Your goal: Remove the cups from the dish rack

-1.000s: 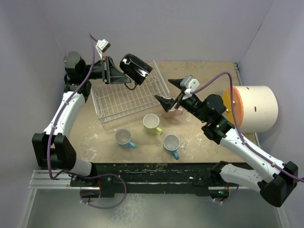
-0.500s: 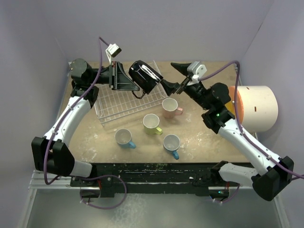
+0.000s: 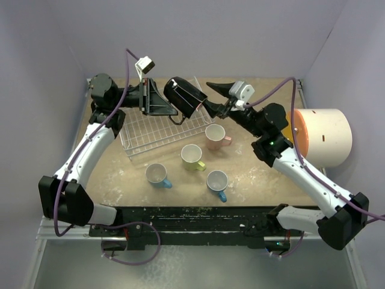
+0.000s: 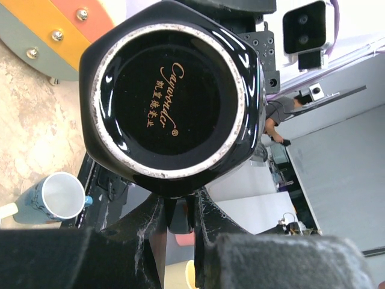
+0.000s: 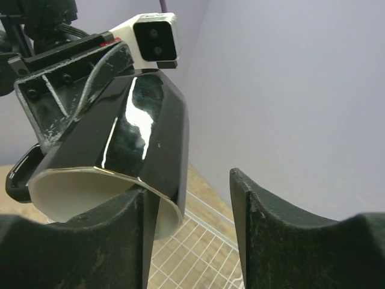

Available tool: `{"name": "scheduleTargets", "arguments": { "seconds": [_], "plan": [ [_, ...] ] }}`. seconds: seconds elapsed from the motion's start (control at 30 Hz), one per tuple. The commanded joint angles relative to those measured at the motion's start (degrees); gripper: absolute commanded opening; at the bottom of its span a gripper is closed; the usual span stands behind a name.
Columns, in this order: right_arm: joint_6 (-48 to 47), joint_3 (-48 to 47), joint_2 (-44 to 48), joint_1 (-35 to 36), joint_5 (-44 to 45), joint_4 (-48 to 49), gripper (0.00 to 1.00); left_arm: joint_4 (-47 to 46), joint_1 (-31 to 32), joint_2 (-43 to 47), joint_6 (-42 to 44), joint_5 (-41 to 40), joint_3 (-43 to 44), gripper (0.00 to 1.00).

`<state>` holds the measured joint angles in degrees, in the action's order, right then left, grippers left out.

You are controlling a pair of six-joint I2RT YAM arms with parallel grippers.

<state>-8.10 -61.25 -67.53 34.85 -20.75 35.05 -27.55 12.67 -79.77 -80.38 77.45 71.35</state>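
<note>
My left gripper [image 3: 171, 106] is shut on the handle of the black mug [image 3: 185, 96] and holds it tilted in the air over the far right end of the white wire dish rack [image 3: 150, 131]. In the left wrist view the mug's base [image 4: 171, 90] faces the camera, with the handle pinched between my jaws [image 4: 179, 211]. My right gripper [image 3: 209, 97] is open at the mug's mouth. In the right wrist view [image 5: 189, 192] the mug's rim wall [image 5: 171, 180] stands between its fingers, close to the left finger [image 5: 120, 241]. No cup shows in the rack.
On the table in front of the rack stand a pink mug [image 3: 215, 135], a yellow-green mug [image 3: 192, 155] and two light blue mugs [image 3: 157, 174] [image 3: 217, 180]. A big cream cylinder with an orange face [image 3: 322, 137] lies at the right edge.
My left gripper has carried the black mug to the right over the rack. My right gripper has risen a little from high above the pink mug and come up to the black mug's mouth, still open.
</note>
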Motion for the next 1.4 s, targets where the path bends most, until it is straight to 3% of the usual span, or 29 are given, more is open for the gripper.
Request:
{"name": "scheduleTargets", "arguments": {
  "seconds": [0.0,0.17,0.27,0.3,0.33,0.4,0.43,0.47,0.53,0.63,0.73,0.87,1.07,1.37],
  "plan": [
    [-3.05,-2.86,-0.03,1.44,-0.7,4.52,0.47,0.2,0.95,3.17,1.35,-0.68,3.28,0.0],
    [-3.49,-4.26,-0.01,1.8,0.2,-2.25,0.22,-0.41,1.04,3.1,1.16,-0.34,2.65,0.0],
    [-4.15,-5.85,-0.04,1.84,4.61,-10.26,0.03,0.07,1.0,2.93,1.59,-0.04,2.37,0.0],
    [-4.09,-5.51,0.48,1.85,5.95,-11.67,0.0,1.14,1.02,2.88,2.37,0.11,2.45,0.0],
    [-3.96,-4.87,1.25,1.87,6.81,-13.14,0.0,2.55,1.0,2.79,3.46,0.34,2.74,0.07],
    [-1.51,-4.07,3.23,1.8,8.35,-15.42,0.0,5.31,0.86,2.81,7.42,1.19,3.27,0.5],
    [-0.56,-4.35,4.06,1.72,10.74,-17.07,0.0,8.54,0.25,2.75,12.23,1.84,4.17,0.81],
    [-0.11,-5.2,4.89,1.74,13.02,-19.94,0.0,16.75,-0.93,2.76,20.26,1.63,6.14,0.99],
    [1.71,-8.72,5.29,1.63,17.01,-27.96,0.0,41.18,-4.74,1.74,43.79,-1.48,12.59,0.99],
    [7.32,-16.43,4.19,1.5,26.68,-46.03,0.0,68.81,-8.5,-1.6,71.82,-11.5,23.08,0.99],
    [15.4,-26.79,0.88,1.24,39.14,-67.31,0.0,81.94,-8.63,-2.82,89.36,-29.12,29.52,0.99],
    [25.08,-28.81,2.58,1.12,44.13,-81.51,0.0,79.25,-8.78,0.85,97.87,-47.52,26.73,0.99],
    [34.69,-30.17,0.32,0.36,45.55,-96.55,0.0,72.24,-9.94,6.27,97.08,-55.64,21.26,0.99],
    [31.79,-14.68,-1.22,-8.22,39.98,-85.49,0.0,59.27,-10.33,10.14,92.67,-62.45,6.12,0.99]
  ]
}}
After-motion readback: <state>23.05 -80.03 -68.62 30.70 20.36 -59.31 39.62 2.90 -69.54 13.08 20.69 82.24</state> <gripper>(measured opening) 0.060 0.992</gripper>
